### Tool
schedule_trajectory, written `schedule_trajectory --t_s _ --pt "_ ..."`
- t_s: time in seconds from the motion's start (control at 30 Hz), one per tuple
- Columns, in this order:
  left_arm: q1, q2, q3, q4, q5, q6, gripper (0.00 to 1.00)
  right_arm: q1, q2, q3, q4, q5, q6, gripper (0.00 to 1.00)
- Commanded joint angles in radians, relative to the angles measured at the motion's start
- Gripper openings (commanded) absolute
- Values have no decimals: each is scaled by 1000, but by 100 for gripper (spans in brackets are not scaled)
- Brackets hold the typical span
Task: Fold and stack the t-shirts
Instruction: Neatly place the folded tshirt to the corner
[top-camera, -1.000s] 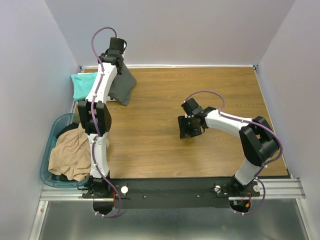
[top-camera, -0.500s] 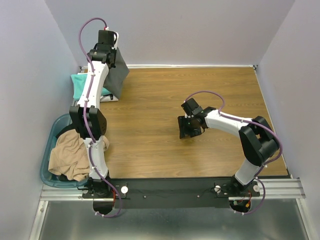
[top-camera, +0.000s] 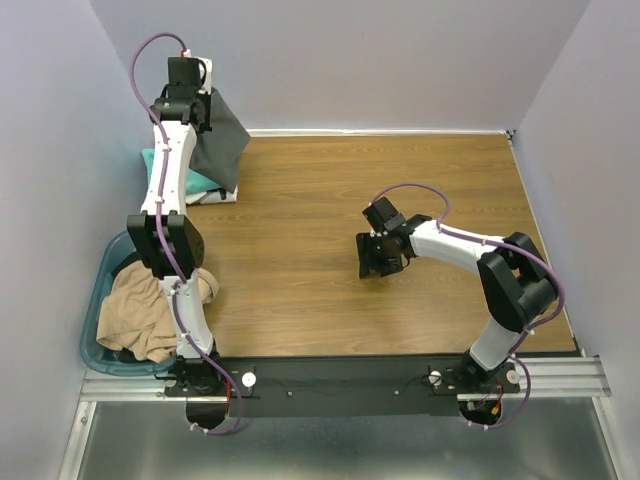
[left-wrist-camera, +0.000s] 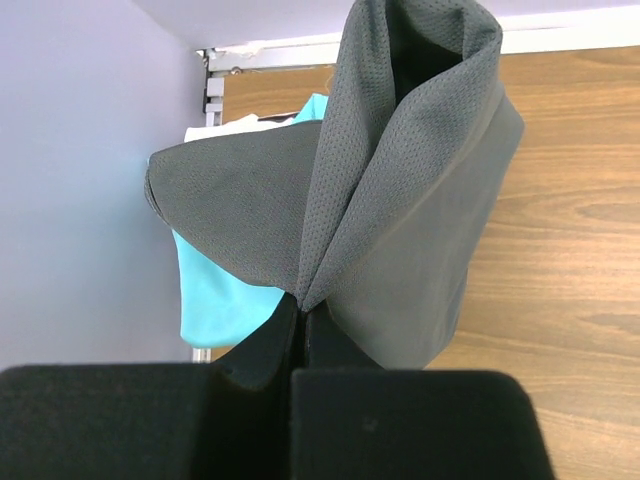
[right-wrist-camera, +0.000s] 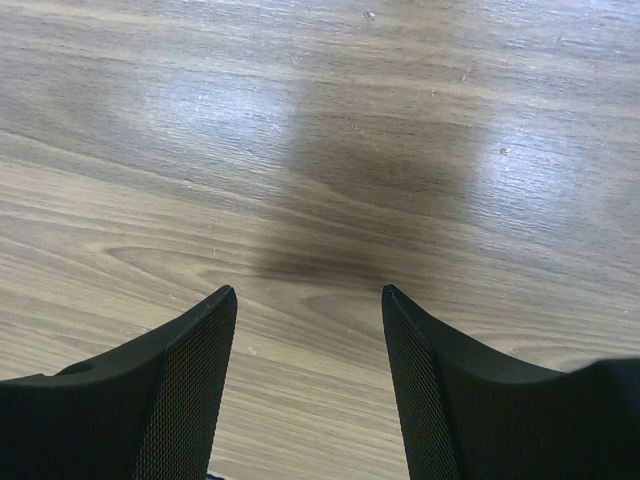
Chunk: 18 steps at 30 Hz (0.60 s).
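My left gripper (top-camera: 196, 118) is raised at the far left corner and shut on the folded dark grey t-shirt (top-camera: 218, 148), which hangs from it above the stack. In the left wrist view the grey t-shirt (left-wrist-camera: 400, 200) drapes from the closed gripper (left-wrist-camera: 302, 305). Under it lies the folded teal t-shirt (top-camera: 190, 182) (left-wrist-camera: 215, 290) on a white t-shirt (top-camera: 222, 196), of which only an edge shows. The tan t-shirt (top-camera: 150, 312) lies crumpled in the basket. My right gripper (top-camera: 375, 262) (right-wrist-camera: 308, 300) is open and empty just above the bare wood.
The blue-green plastic basket (top-camera: 98, 300) stands at the near left beside the left arm's base. The wooden table (top-camera: 400, 180) is walled at the back and both sides. The black rail (top-camera: 340, 378) runs along the near edge.
My left gripper has risen and swung left toward the far corner, carrying the grey t-shirt over the teal one. The right arm has not moved.
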Motion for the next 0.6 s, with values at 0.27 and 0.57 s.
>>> schedule_trajectory --t_s 0.27,0.57 --pt "56 -12 65 47 121 -40 0 5 -8 -18 11 -20 14 67" --pt "107 38 39 56 158 -52 0 5 0 -15 12 -23 12 67"
